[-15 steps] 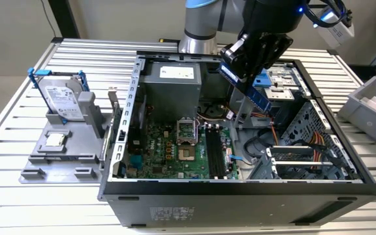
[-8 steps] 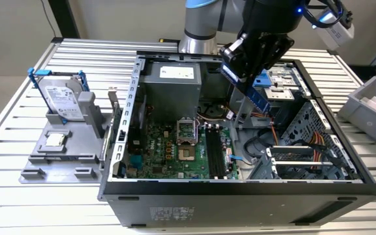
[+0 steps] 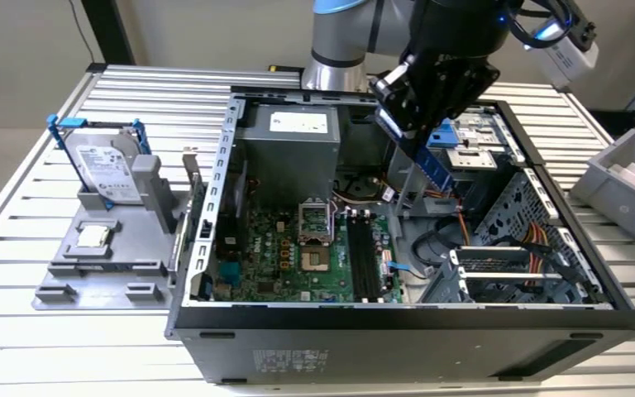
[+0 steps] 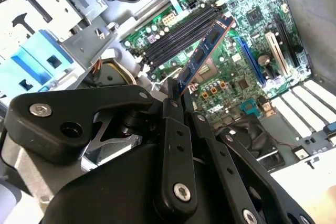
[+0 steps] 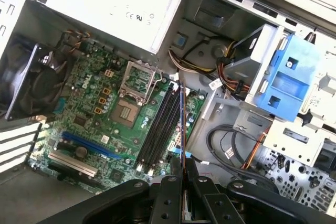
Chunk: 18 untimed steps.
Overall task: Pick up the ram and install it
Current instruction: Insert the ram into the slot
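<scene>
Gripper fingers are clamped near the middle of the ram, which is held tilted in the air over the open case, above the black slots and not seated. The case is set on a slatted metal table, with a grey tray beside it at the exterior view's left.

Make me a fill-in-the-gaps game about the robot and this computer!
1. The claw is ____ on the ram.
2. The ram hangs ____ the motherboard.
3. The long black slots are all ____.
4. The hard drive stands ____ the computer case.
Missing words: shut, above, empty, outside.
</scene>
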Each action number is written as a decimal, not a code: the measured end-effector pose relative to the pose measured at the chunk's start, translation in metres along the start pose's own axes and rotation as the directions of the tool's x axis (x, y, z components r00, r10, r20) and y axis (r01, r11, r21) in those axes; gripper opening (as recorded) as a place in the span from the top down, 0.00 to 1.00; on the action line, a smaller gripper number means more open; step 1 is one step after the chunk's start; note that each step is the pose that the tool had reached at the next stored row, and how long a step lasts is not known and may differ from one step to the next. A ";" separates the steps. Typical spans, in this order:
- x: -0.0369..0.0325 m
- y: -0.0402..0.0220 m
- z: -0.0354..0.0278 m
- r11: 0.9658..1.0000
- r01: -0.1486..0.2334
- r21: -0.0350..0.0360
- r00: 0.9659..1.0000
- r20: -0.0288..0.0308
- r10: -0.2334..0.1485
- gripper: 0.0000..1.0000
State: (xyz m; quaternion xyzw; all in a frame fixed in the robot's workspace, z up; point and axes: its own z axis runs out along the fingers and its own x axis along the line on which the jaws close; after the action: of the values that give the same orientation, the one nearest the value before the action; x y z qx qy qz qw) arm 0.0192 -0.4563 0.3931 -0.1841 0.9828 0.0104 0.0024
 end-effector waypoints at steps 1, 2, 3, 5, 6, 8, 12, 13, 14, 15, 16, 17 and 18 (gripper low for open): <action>0.0000 0.0000 0.0001 1.000 -0.009 0.000 1.000 0.000 0.009 1.00; 0.0000 0.0000 0.0001 1.000 -0.017 0.000 1.000 0.000 0.017 1.00; 0.0000 0.0000 0.0001 1.000 -0.028 0.000 1.000 0.001 0.028 1.00; 0.0000 0.0000 0.0002 0.999 -0.046 0.000 0.999 0.001 0.046 1.00; 0.0000 0.0000 0.0002 0.999 -0.054 0.000 0.999 0.001 0.054 1.00; 0.0000 0.0000 0.0002 0.997 -0.072 0.001 0.997 0.001 0.072 1.00; 0.0000 0.0000 0.0004 0.995 -0.104 0.001 0.995 0.002 0.104 1.00; 0.0000 0.0000 0.0004 0.994 -0.111 0.001 0.994 0.002 0.111 1.00; 0.0000 0.0000 0.0004 0.993 -0.119 0.001 0.993 0.002 0.119 1.00; 0.0000 0.0000 0.0005 0.992 -0.126 0.001 0.992 0.003 0.126 1.00; 0.0000 0.0000 0.0005 0.991 -0.133 0.001 0.991 0.003 0.133 1.00; 0.0000 0.0000 0.0006 0.990 -0.140 0.001 0.990 0.003 0.140 1.00; 0.0000 0.0000 0.0006 0.988 -0.153 0.001 0.988 0.003 0.153 1.00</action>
State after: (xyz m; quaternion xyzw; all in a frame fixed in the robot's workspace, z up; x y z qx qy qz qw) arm 0.0192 -0.4562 0.3925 -0.1082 0.9941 0.0102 0.0033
